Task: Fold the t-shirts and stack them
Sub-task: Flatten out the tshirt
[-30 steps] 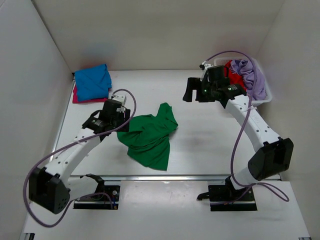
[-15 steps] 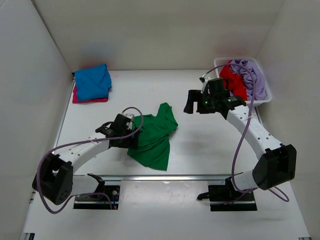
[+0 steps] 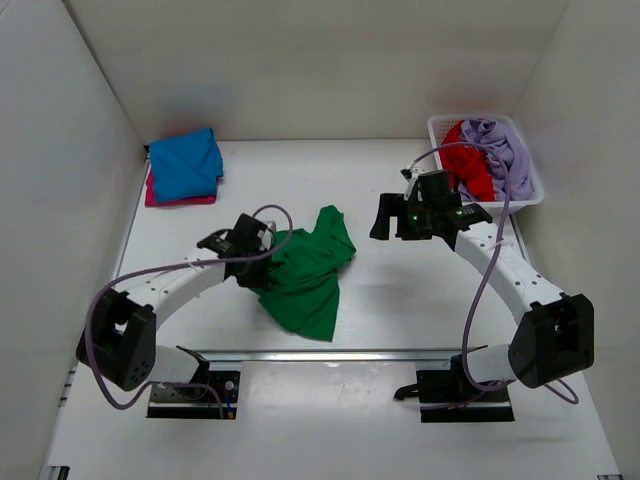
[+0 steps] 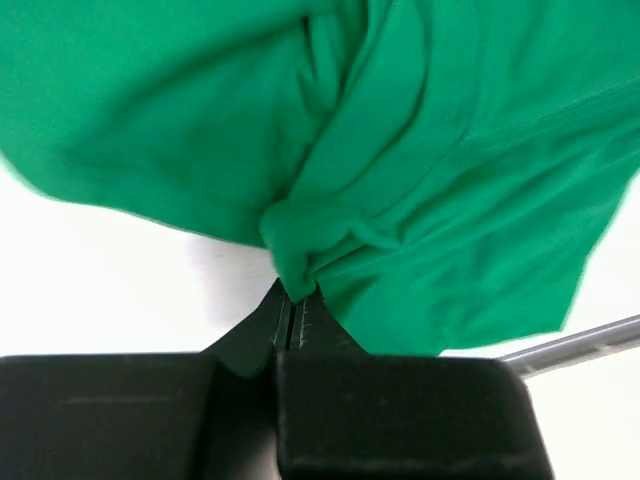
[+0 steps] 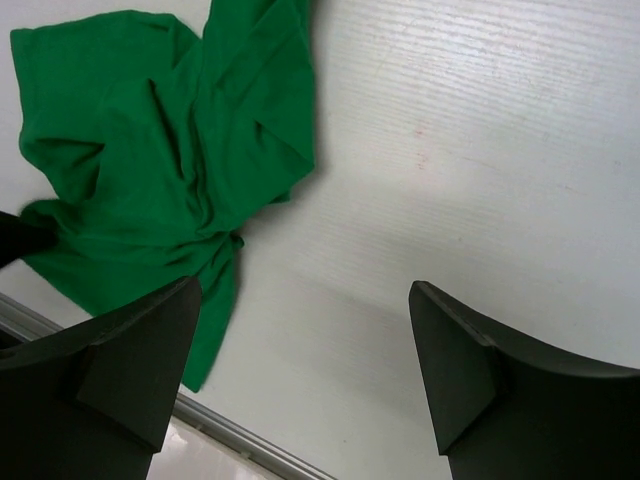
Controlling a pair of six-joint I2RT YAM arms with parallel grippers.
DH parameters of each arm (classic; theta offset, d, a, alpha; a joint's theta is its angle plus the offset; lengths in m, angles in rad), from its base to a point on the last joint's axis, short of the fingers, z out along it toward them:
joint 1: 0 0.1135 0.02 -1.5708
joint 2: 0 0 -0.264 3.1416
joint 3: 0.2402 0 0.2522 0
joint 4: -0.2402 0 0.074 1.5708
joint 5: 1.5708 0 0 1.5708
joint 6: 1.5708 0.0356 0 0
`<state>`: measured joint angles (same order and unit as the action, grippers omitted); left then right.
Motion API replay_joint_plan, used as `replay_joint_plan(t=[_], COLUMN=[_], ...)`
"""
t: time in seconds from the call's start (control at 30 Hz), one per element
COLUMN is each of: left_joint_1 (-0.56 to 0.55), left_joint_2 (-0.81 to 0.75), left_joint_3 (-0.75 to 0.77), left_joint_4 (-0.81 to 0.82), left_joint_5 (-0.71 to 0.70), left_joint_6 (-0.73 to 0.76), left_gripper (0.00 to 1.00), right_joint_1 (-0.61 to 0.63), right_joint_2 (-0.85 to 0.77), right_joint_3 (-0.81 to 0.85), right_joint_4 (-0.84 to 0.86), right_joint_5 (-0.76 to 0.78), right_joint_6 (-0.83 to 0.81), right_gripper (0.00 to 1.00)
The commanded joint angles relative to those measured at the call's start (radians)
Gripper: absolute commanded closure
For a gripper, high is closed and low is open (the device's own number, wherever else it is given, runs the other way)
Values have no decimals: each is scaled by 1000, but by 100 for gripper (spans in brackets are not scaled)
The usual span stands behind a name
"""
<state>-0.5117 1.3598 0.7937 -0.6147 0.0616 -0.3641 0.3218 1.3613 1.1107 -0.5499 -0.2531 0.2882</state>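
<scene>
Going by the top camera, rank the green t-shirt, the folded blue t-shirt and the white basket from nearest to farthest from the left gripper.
1. The bright green cloth t-shirt, centre of the table: pinched by the left gripper, jaws shut.
2. The folded blue cloth t-shirt, far left corner, on a magenta-pink one.
3. The white plastic lattice basket, far right corner, across the table.

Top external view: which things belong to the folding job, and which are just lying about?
Job: green t-shirt, pinched by the left end effector; blue t-shirt on magenta-pink t-shirt; red t-shirt and lilac t-shirt in the white basket.
Lying about: white basket; metal rail.
</scene>
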Motion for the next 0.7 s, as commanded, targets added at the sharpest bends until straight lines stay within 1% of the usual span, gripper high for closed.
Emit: replay_joint_plan(t=[0.0,0.03,0.1,0.13,0.17,0.2,0.23,0.27,0.3,0.4,0.5,0.53,0.57,0.63,0.67], left_joint_1=[41,47,44,51,53,64,70,41,51,64,56,61,68,84,84], left_joint_2=[-36,-37,-27,-4,8,45,71,114,131,154,180,176,182,183,182], left_joint_3=[242,296,566,731,815,984,1075,1227,1303,1369,1440,1446,1466,1493,1501], left_joint_4=[-182,-218,-349,-408,-433,-494,-541,-565,-557,-542,-551,-547,-545,-540,-536], left_joint_5=[-37,-57,-78,-92,-100,-101,-101,-135,-141,-103,-124,-108,-102,-97,-91], left_joint_6=[85,88,106,112,110,109,109,99,102,76,74,70,71,65,63], left_gripper=[100,100,100,100,100,100,100,100,100,100,100,100,100,100,100], right_joint_1=[-13,-9,5,8,11,19,23,43,52,100,167,193,206,252,266], right_joint_2=[-47,-48,-53,-50,-47,-36,-40,-45,-50,-54,-71,-65,-59,-44,-27], right_joint_3=[-44,-51,-104,-113,-132,-146,-155,-172,-190,-218,-233,-247,-253,-285,-288], right_joint_4=[60,65,93,109,120,140,151,189,227,364,505,575,605,724,755], right_joint_5=[-40,-44,-38,-35,-52,-51,-57,-64,-75,-107,-124,-124,-124,-167,-172], right_joint_6=[-1,3,5,9,12,15,22,28,34,49,23,16,3,-11,-18], right_gripper=[17,17,17,17,18,18,18,18,18,21,22,23,24,24,25])
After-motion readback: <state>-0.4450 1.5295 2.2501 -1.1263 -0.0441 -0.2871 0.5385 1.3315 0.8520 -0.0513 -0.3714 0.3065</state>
